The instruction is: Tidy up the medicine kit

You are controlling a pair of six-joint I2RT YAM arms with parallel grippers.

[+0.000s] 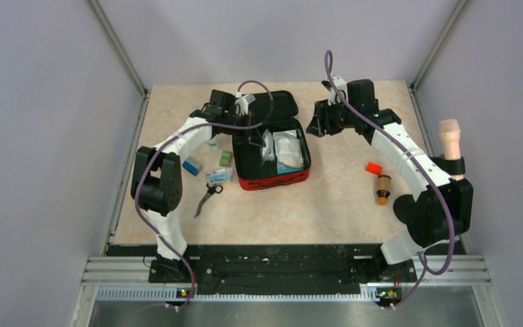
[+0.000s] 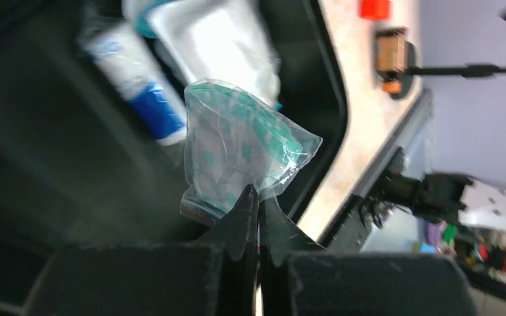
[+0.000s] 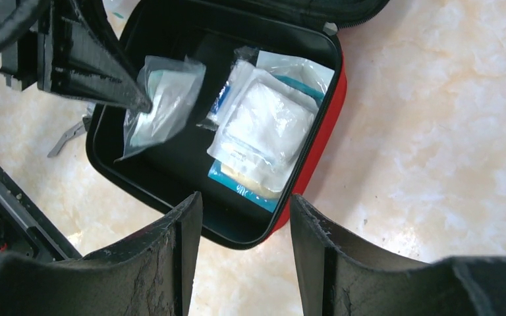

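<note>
The medicine kit [image 1: 272,182] lies open at mid table, a red zip case with black lining, its lid folded back. White gauze packets [image 1: 287,150] fill its right half and show in the right wrist view [image 3: 260,128]. My left gripper [image 1: 252,136] hangs over the case's left half, shut on a clear zip bag [image 2: 237,148] with teal-printed contents. The bag [image 3: 161,105] dangles just above the lining. My right gripper [image 1: 317,126] is open and empty, hovering right of the case; its jaws [image 3: 244,201] stand half open over the case's red wall [image 3: 316,151].
Left of the case lie a small blue box [image 1: 191,166], a green packet [image 1: 225,157], another packet [image 1: 219,175] and scissors [image 1: 208,197]. To the right lie an orange-red cap [image 1: 374,167] and a brown bottle [image 1: 383,189]. A bandage roll [image 2: 132,79] sits in the case.
</note>
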